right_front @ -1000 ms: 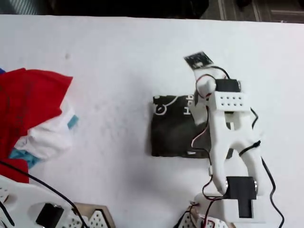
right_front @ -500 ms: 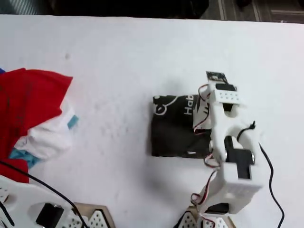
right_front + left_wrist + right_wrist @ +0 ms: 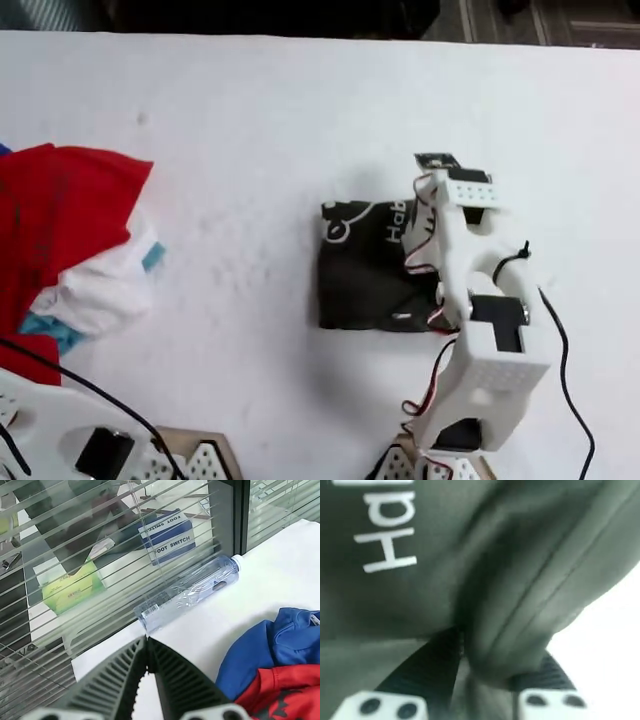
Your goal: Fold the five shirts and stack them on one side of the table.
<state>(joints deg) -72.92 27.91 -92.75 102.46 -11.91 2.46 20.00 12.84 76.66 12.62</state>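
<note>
One of five apparently folded: black shirt mid-table, fold pinched in right gripper; left gripper clenched, empty (near pile); rest unfolded, unstacked.

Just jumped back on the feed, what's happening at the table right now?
The right arm is bent over the right edge of the folded black shirt in the middle, its jaws pinching a bunch of that fabric. The left arm sits at the near left corner, jaws shut on nothing. A loose pile of shirts, red on top, lies at the left side, unfolded.
</note>
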